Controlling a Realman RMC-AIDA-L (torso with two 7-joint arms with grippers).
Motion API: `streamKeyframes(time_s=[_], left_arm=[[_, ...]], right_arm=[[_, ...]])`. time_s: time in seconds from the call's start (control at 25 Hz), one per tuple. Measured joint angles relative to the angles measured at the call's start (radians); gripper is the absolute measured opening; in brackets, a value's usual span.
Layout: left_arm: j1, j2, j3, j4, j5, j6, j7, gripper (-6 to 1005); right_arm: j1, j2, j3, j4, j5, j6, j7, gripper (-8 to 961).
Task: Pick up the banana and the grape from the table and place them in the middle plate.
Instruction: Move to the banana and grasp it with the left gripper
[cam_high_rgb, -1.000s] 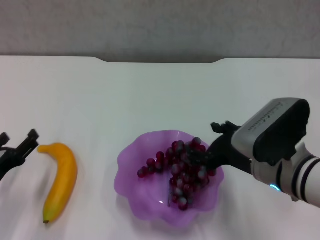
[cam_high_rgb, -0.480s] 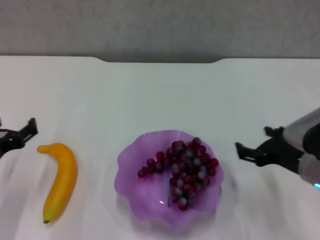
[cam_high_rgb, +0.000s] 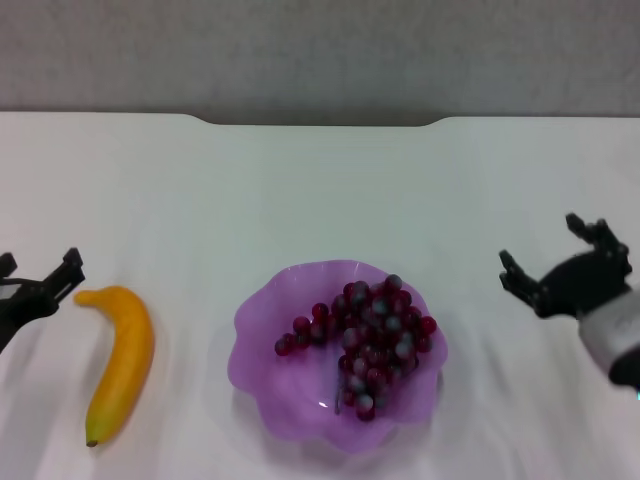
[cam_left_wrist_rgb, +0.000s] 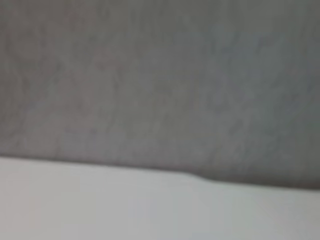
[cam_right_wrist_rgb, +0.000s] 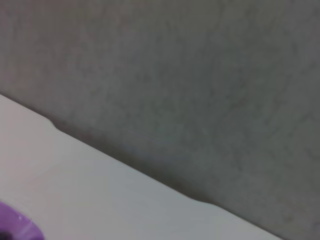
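Grapes lie in the middle plate (cam_high_rgb: 262, 330): the grape (cam_high_rgb: 365, 335) bunch rests across its centre and right half, with the thin stem pointing to the near rim. It has not moved since the earlier pictures. The plate stands on the white surface (cam_high_rgb: 320, 190) in the same place as before.

The right tool (cam_high_rgb: 563, 262) is now to the right of the plate, well apart from it and clear of the grapes. One second ago it was over the plate's right rim, high above the bunch; half a second ago it was already outside the rim. Its fingers (cam_high_rgb: 520, 277) stand apart and hold nothing.

The banana (cam_high_rgb: 122, 358) lies on the surface left of the plate, not touching it, with its dark tip toward the near edge. Its position matches the earlier pictures. The left tool (cam_high_rgb: 45, 280) is at the left border, just beside the banana's far end. Its fingers are spread apart and empty, and it sits almost where it was a second ago.

In the right wrist view a small part of the purple plate (cam_right_wrist_rgb: 17, 227) shows at the corner.
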Motion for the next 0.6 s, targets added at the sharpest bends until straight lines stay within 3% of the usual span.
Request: streamKeyframes(time_s=[0.12, 0.28, 0.4, 0.6], left_arm=[[-0.003, 0.000, -0.018, 0.039, -0.013, -0.058, 0.026, 870], [0.009, 0.006, -0.020, -0.027, -0.010, 0.043, -0.006, 863], [0.033, 0.007, 0.003, -0.161, 0.019, 0.221, -0.016, 858], [0.040, 0.032, 0.114, -0.463, 0.046, 0.672, 0.005, 849]], right_arm=[[0.015, 0.000, -0.085, -0.131, 0.005, -0.181, 0.017, 898], [0.047, 0.000, -0.175, -0.305, 0.001, -0.439, 0.089, 897], [0.076, -0.001, -0.201, -0.421, -0.002, -0.577, 0.187, 897], [0.094, 0.000, -0.202, -0.488, -0.002, -0.602, 0.234, 897]])
